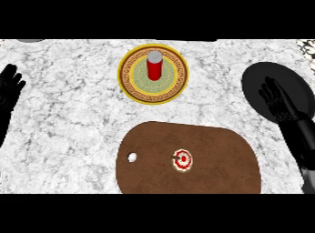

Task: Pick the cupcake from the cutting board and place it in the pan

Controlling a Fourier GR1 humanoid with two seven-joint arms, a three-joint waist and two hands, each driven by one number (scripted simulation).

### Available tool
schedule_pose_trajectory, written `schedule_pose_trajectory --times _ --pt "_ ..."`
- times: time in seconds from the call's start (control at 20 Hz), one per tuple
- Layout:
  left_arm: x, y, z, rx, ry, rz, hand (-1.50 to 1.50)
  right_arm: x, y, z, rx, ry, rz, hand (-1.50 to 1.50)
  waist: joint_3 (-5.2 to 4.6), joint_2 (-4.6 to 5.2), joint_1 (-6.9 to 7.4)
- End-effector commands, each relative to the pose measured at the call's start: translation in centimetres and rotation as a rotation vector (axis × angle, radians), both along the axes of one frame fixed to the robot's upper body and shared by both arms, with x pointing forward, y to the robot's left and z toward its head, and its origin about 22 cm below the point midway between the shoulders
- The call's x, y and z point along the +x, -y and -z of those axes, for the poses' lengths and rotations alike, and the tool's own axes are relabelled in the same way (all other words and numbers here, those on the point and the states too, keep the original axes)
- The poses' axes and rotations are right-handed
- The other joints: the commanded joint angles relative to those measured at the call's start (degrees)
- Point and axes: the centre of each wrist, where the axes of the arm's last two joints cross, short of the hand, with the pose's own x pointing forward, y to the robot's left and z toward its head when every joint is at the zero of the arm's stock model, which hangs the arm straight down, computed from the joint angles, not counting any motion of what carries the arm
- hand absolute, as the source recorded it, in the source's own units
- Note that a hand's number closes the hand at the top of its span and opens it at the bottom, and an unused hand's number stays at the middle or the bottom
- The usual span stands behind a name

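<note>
Honestly, nothing of the task is being shown as done yet. The small round cupcake with white frosting and a red swirl is being seen sitting on the brown wooden cutting board with the hanging hole, low in the middle of the frame, right about at the board's centre and untouched. The black round pan is being kept bare at the upper right, nothing in it as far as can be told. The right hand is being held over the pan's lower left part, fingers straight and pointing up, released and grasping nothing, well apart from the cupcake. The left hand is being rested at the far left edge, fingers up, open too. A yellow ornate plate with a green centre carrying an upright red cylinder with a grey cap is being left alone at the top centre. So the reach, grasp, carry and drop-off are all being judged as still ahead.
</note>
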Motion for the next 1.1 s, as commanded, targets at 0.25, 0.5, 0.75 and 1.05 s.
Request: schedule_pose_trajectory --times 0.25,0.5,0.75,1.05 --pt "-3.5 4.1 10.6 -0.398 -0.32 -0.186 0.0 -3.4 -6.9 2.2 0.289 -0.127 0.346 1.5 1.52 -0.62 -2.52" --pt "-4.8 4.5 11.9 -0.44 -0.362 -0.189 0.0 -7.0 -8.2 5.5 -0.074 0.084 0.542 -1.5 1.27 -1.45 -3.85" --pt "-5.5 5.3 13.1 -0.451 -0.373 -0.2 0.0 -12.1 -12.6 8.3 -0.168 0.069 0.655 -1.5 1.14 -1.06 -4.11" --pt "-5.9 5.9 13.0 -0.434 -0.358 -0.158 0.0 -14.6 -15.5 9.8 -0.299 0.043 0.83 -1.5 1.27 -0.26 -2.01"
